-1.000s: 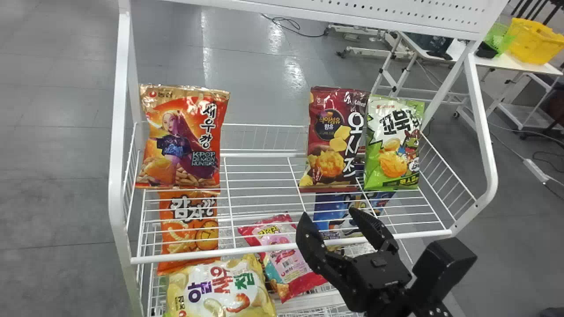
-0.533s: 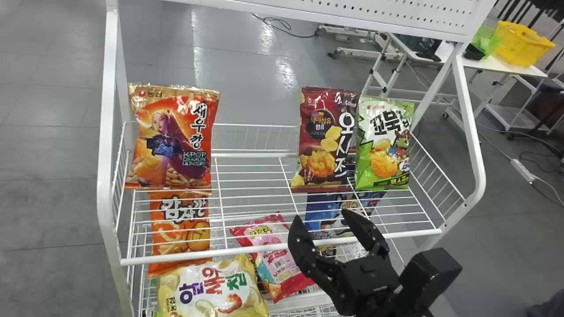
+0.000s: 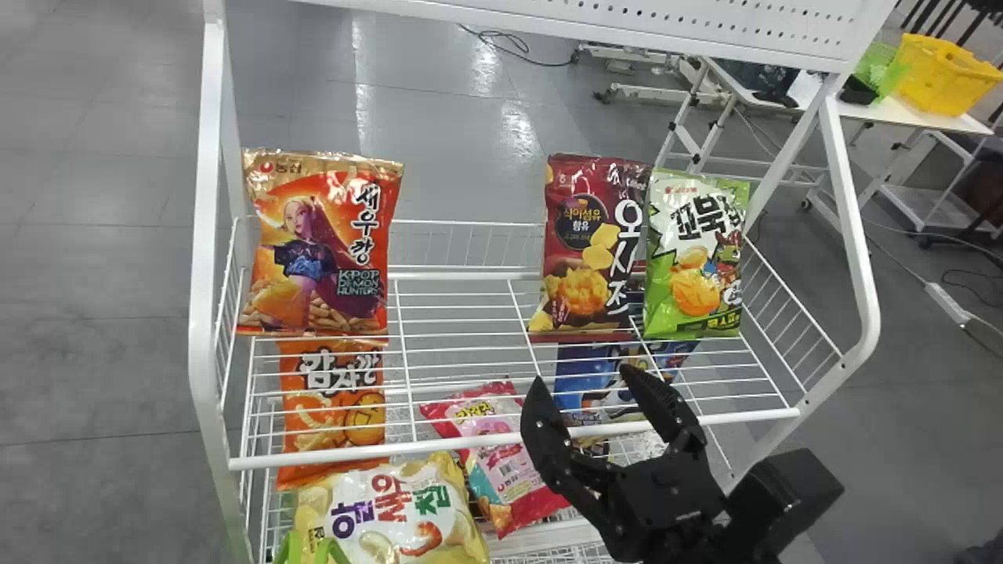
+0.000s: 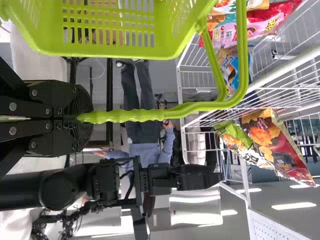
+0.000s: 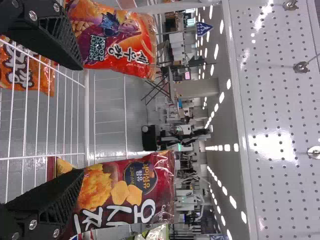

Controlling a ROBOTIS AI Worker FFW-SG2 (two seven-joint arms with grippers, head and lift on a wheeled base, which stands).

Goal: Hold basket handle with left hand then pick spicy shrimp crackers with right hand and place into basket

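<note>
Wire shelf (image 3: 353, 454) supports spicy shrimp crackers (image 3: 313, 247), left of our spread, empty right gripper (image 3: 583, 376); we clamp basket handle (image 4: 120, 116) in left gripper (image 4: 83, 119).

A dark red bag (image 3: 584, 258) and a green bag (image 3: 693, 266) stand side by side; behind, a yellow basket (image 3: 944, 77) sits on a white surface (image 3: 970, 125).

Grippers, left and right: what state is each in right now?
Left gripper: closed, holding the green basket handle.
Right gripper: open, nothing between its fingers.
</note>
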